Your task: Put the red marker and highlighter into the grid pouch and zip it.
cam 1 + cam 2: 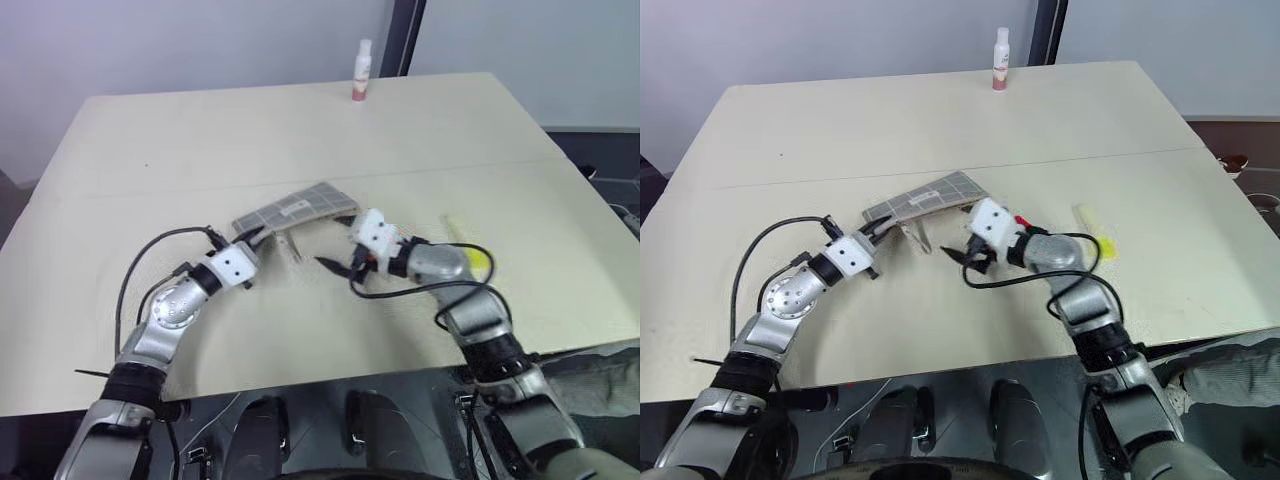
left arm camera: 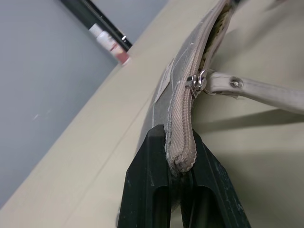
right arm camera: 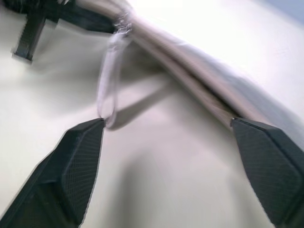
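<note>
Left pincer [image 2: 179,166] pinches grid pouch [image 1: 296,210]; bottle [image 1: 361,71] far behind.

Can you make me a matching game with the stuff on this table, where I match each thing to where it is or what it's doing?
Things:
1. grey grid-pattern fabric pouch
2. chunky pale-yellow highlighter
3. white-and-pink bottle
4. right hand

Places or states:
A. standing at the table's far edge
B. fingers spread apart
C. pinched at one end by the left hand
D. lying beside the right arm

Pairs: 1-C, 2-D, 3-A, 4-B
</note>
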`<state>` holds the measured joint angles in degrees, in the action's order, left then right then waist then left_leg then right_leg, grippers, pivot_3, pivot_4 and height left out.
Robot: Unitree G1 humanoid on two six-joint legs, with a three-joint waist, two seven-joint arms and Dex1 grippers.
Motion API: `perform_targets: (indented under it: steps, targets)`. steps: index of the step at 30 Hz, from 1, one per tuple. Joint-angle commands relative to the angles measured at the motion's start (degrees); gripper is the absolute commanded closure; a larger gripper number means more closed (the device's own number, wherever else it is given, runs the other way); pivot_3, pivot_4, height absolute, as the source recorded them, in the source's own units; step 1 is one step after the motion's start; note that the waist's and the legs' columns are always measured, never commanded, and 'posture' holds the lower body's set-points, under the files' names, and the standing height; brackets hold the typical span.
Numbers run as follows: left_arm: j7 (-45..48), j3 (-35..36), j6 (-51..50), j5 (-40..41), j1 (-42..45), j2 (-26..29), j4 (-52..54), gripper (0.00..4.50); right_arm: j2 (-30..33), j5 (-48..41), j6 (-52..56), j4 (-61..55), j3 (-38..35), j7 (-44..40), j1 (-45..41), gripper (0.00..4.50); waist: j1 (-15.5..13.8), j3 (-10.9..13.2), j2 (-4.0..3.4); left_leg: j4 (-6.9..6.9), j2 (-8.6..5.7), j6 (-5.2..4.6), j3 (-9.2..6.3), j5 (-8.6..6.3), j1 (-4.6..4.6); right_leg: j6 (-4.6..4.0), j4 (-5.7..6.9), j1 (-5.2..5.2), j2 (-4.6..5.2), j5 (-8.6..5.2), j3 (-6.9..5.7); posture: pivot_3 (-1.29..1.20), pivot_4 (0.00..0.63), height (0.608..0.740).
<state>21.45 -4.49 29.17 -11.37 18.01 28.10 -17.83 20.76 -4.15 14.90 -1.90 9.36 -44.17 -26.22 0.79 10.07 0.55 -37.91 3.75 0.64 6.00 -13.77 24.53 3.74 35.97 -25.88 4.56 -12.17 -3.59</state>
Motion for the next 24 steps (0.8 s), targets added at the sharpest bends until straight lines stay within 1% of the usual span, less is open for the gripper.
perform_targets:
  steps: [1,3,6,13,19,24]
  targets:
    - [0.1,2.8,-0.3,3.0,1.7,1.0,1.3,4.50,-2.0,-10.8,1.4,-6.7,-11.2,3.1,1.9,0.04,-0.1,0.0,0.01,0.00,0.00,0.00,0.00,0.00,0.00,0.00,0.00,0.01,0.00,0.00,0.00,0.00,0.150,0.740]
    - [0.0,2.8,-0.5,3.0,1.7,1.1,1.6,4.50,-1.3,-12.7,0.7,-7.1,-14.4,3.7,3.4,0.04,-0.2,0.0,0.02,0.00,-0.02,0.00,0.01,0.00,0.00,0.00,-0.01,0.02,0.04,0.00,0.01,0.00,0.150,0.740]
    - [-0.2,3.0,-0.5,3.1,1.2,1.3,2.0,4.50,0.4,-12.1,-2.5,-5.2,-17.5,5.0,5.8,0.04,-0.2,0.0,0.02,-0.01,-0.03,0.00,0.01,0.00,0.00,-0.02,-0.18,0.12,0.04,-0.01,0.00,0.00,0.150,0.740]
    - [0.2,2.9,-0.1,3.5,0.8,1.2,1.7,4.50,4.4,-12.4,-6.3,-2.8,-20.4,4.7,9.2,0.04,-0.1,0.0,0.01,0.02,-0.04,-0.01,0.02,0.00,0.00,-0.01,-0.30,0.14,0.02,-0.01,0.01,0.00,0.150,0.740]
    - [1.0,2.7,-0.1,4.4,1.9,0.8,0.3,4.50,6.8,-11.8,-8.0,0.8,-22.2,5.8,9.2,0.04,-0.1,0.0,0.01,0.02,-0.04,-0.01,0.02,0.00,0.00,-0.02,-0.31,0.15,0.01,-0.01,0.01,0.00,0.150,0.740]
    - [1.6,2.2,0.0,4.5,2.5,0.3,-0.2,4.50,9.0,-12.5,-9.0,2.0,-23.4,5.1,10.1,0.04,-0.2,0.0,0.02,0.03,-0.06,-0.01,0.02,0.00,0.01,-0.02,-0.38,0.18,0.02,0.00,0.00,0.00,0.150,0.740]
